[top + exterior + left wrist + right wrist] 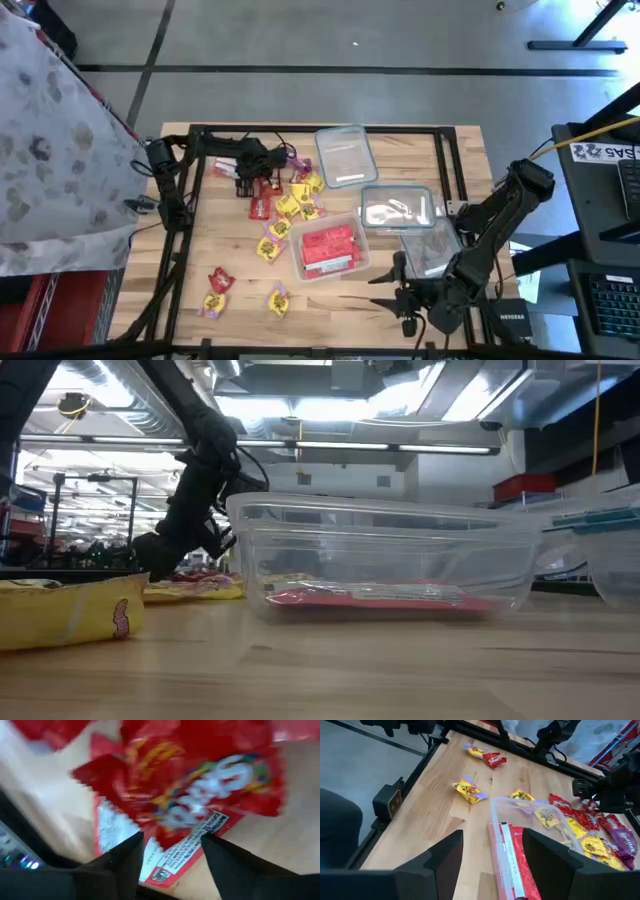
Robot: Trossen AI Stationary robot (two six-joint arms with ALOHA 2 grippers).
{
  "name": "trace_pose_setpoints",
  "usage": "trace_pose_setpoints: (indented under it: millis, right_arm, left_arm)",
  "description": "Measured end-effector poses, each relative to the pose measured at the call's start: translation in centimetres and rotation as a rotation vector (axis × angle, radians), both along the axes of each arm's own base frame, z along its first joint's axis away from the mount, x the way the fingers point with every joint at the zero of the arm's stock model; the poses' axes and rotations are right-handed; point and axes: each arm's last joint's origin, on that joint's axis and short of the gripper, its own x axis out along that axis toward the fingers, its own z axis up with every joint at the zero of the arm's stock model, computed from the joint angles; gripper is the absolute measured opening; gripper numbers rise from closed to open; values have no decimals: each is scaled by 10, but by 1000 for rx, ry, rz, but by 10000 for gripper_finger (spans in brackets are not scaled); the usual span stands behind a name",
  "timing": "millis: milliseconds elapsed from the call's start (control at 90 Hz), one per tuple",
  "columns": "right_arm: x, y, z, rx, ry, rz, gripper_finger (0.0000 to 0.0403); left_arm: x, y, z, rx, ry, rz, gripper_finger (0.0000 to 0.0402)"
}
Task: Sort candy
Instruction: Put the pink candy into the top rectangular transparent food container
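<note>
The left gripper (262, 186) hangs low over the far-left part of the wooden table (400, 300), its fingers (117, 865) spread apart with nothing between them; a red candy packet (190, 795) lies flat on the wood just ahead of the fingertips, its white label edge reaching into the gap. Around that gripper sits the loose candy (290, 205): red packets right beside it, yellow ones a little farther toward the middle of the table, and a few strays (217, 290) well apart near the front edge. Past the yellow sweets stands a clear tub (328, 250) holding a layer of red packets, with two more clear containers (345, 155) beyond it. The right gripper (403, 296) waits near the front edge, jaws parted and empty, pointing toward the tub of red candy, whose rim lies just ahead of its fingers (445, 865).
</note>
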Motion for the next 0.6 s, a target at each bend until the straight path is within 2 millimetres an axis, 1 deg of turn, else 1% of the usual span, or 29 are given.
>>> trace_pose_setpoints:
  millis: [133,233,267,444,600]
  right_arm:
    - [0,0,0,21,4,-1,193]
    - [0,1,0,31,10,5,193]
    - [0,1,0,37,16,12,193]
    - [-2,3,0,48,23,26,193]
    - [-6,6,0,60,21,32,193]
  left_arm:
    - [8,-16,-1,-73,-51,4,92]
    - [13,-29,-1,-59,-69,37,29]
    - [16,-33,-1,-50,-76,56,16]
    - [26,-65,8,-33,-68,103,1]
    - [40,-96,29,-13,-45,90,0]
